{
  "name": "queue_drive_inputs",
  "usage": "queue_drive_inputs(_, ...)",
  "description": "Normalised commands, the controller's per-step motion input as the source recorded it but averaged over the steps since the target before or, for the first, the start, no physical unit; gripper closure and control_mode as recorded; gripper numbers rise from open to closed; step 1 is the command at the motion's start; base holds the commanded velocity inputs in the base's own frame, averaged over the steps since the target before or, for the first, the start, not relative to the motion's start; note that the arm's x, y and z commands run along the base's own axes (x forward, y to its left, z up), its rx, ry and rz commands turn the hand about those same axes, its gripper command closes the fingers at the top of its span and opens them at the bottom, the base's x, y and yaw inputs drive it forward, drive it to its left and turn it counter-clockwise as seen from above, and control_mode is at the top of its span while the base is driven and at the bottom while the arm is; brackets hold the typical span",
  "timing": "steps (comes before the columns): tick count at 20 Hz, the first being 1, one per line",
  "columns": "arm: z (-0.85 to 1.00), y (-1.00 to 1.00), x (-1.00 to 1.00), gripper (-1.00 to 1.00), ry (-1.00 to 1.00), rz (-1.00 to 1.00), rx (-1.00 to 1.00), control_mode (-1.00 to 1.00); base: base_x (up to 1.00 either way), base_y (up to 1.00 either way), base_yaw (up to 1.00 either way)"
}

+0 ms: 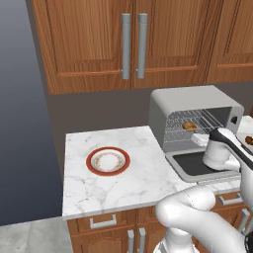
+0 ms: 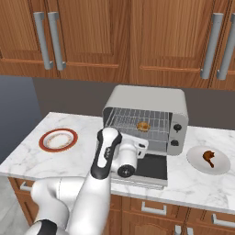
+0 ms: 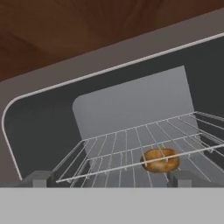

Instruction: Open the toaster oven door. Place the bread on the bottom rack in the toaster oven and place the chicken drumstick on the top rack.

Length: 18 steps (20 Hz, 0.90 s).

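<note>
Marble counter (image 1: 123,183) under wooden cabinets (image 1: 128,39) carries the toaster oven (image 2: 151,98), its door (image 2: 151,167) lying flat. The gripper (image 3: 111,177) faces the bread (image 3: 160,160) on the rack, fingers spread and empty.

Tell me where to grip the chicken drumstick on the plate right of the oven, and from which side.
Grip the chicken drumstick across its thicker middle, coming down from above. It lies flat on the white plate, so a side approach would likely hit the rim. The open gripper looks wide enough to span it.

Golden-brown bread (image 3: 160,160); red-rimmed plate (image 1: 108,161), faintly speckled perhaps.
</note>
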Motion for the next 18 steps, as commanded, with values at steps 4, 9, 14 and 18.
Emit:
queue_drive_inputs(4, 0.05, 0.03, 0.22, -1.0, 0.0, 0.0, 0.04, -1.0, 0.0, 0.0, 0.0)
queue_drive_inputs(9, 0.01, 0.12, 0.06, -1.0, 0.0, 0.0, 0.04, -1.0, 0.0, 0.0, 0.0)
queue_drive_inputs(14, 0.0, 0.24, 0.12, -1.0, 0.0, 0.0, 0.02, -1.0, 0.0, 0.0, 0.0)
queue_drive_inputs(18, 0.0, 0.04, 0.36, -1.0, 0.0, 0.0, 0.0, -1.0, 0.0, 0.0, 0.0)
